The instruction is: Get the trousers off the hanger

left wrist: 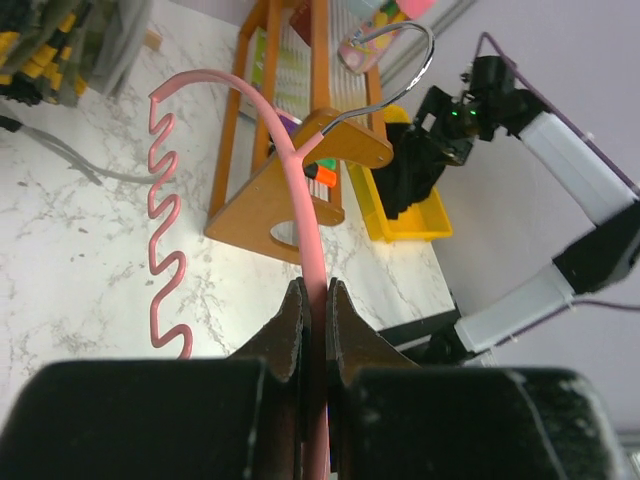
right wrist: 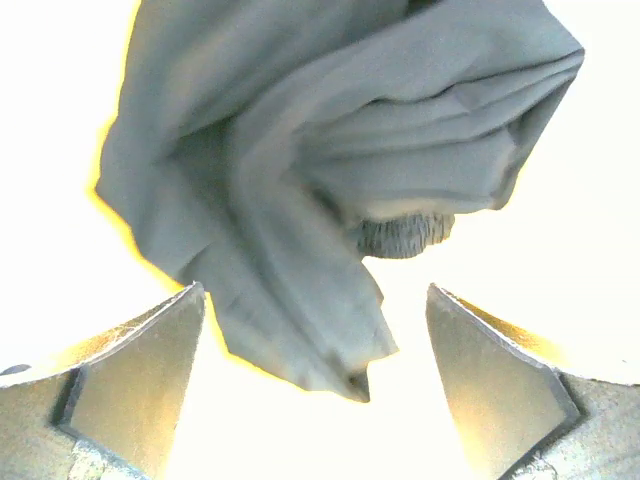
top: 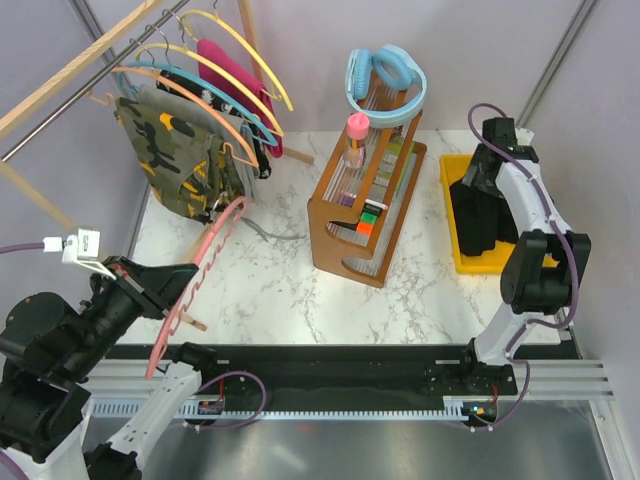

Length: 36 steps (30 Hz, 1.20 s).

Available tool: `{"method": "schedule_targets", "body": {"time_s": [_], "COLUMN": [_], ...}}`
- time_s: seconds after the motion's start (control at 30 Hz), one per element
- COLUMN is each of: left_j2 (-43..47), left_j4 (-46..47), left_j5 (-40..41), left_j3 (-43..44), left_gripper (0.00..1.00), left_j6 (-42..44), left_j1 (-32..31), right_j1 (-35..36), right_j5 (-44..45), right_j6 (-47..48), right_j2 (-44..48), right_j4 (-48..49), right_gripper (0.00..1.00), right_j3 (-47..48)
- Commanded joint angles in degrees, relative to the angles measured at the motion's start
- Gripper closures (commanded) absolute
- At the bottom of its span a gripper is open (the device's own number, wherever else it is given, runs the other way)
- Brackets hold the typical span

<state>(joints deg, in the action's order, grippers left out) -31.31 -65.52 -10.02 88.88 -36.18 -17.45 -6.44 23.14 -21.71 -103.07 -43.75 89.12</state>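
Note:
The black trousers [top: 478, 232] lie bunched in the yellow bin [top: 452, 170] at the right. My right gripper [top: 482, 172] hangs just above them, open. In the right wrist view the cloth [right wrist: 300, 170] looks washed-out grey, and one loose corner points into the gap of the gripper [right wrist: 315, 385] without being held. My left gripper [left wrist: 315, 300] is shut on the bare pink hanger [left wrist: 290, 150], which is held tilted over the table's left front [top: 200, 285]. The camouflage trousers [top: 170, 150] hang from a hanger on the rail at the back left.
A wooden rack [top: 365, 215] stands mid-table with blue headphones [top: 385, 80] on top and a pink-capped bottle [top: 356, 140]. The wooden clothes rail [top: 80, 65] carries several coloured hangers and a magenta garment [top: 235, 70]. A grey cable [top: 270, 235] lies on the marble.

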Motion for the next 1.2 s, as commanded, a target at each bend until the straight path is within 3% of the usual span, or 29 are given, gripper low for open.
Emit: {"method": "schedule_targets", "body": {"time_s": [0.0,0.3,0.53,0.73,0.87,1.03,1.17], "left_j2": [-0.68,-4.63,-10.16,-12.37,-9.14,-6.23,-6.04], "left_j4": [3.11,6.53,12.87,11.02,21.37,18.65,25.33], "left_j5": [8.95,27.41,36.21,46.12,41.15,42.71,43.42], "left_j3": [0.59,4.01,10.87,18.17,12.40,9.57,5.52], "left_gripper": [0.98,0.98,0.98,0.98,0.98,0.98,0.98], "left_j6": [-2.66,-3.98,-2.66,-2.14,4.96,0.68,8.31], "left_j1": [0.05,0.23,0.23,0.23,0.23,0.23,0.14], "right_j1": [6.08,8.11,8.11,8.11,8.11,8.19,8.11], "right_j5": [13.93,23.18,15.63,10.53,8.68,4.66,0.09], "right_j6": [-2.89,-3.95,-3.16,-2.19,-0.79,0.00,0.88], "right_j2": [6.56,14.38,20.18,26.25,26.69,28.26,29.50], "right_j4": [-11.42,-16.11,-13.12,-8.46,-8.55,-8.38,-7.06], "right_gripper": [0.02,0.02,0.02,0.02,0.02,0.02,0.02], "right_j3": [4.66,5.45,4.84,1.05,2.54,3.78,4.04]}}
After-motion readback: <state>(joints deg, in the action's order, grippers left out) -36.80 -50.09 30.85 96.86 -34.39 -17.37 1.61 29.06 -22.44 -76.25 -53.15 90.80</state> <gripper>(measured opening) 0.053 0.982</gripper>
